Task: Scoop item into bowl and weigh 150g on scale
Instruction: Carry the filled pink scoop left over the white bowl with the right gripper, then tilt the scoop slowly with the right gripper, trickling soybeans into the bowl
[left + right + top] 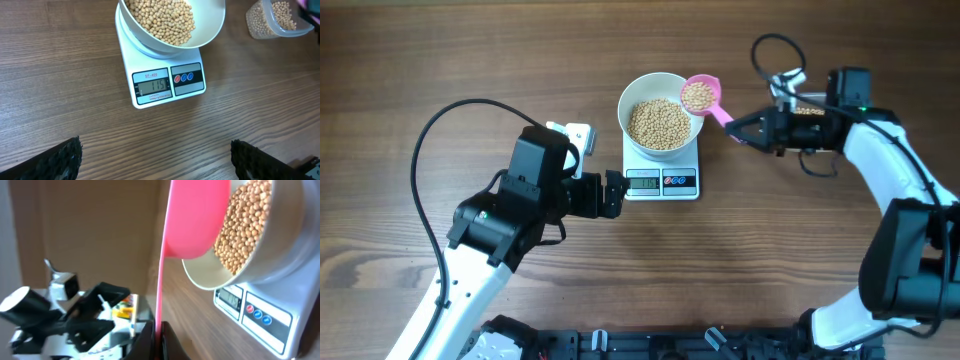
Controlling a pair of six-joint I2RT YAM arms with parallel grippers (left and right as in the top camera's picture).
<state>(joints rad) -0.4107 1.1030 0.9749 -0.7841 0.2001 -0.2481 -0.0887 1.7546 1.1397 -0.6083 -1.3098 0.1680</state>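
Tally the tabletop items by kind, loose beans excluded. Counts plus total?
round white bowl: 1
flat white square digital scale: 1
small pink plastic scoop: 1
clear plastic tub: 1
Total: 4

Tan beans (658, 123), white bowl (626, 108) and scale (645, 181), pink scoop (719, 114), seemingly red-and-blue buttons (183, 78).

At the desk's (470, 60) centre the scale (662, 182) carries the bowl (212, 22), soybeans (658, 124) in it; the scoop (722, 116) hangs over the bowl's right rim.
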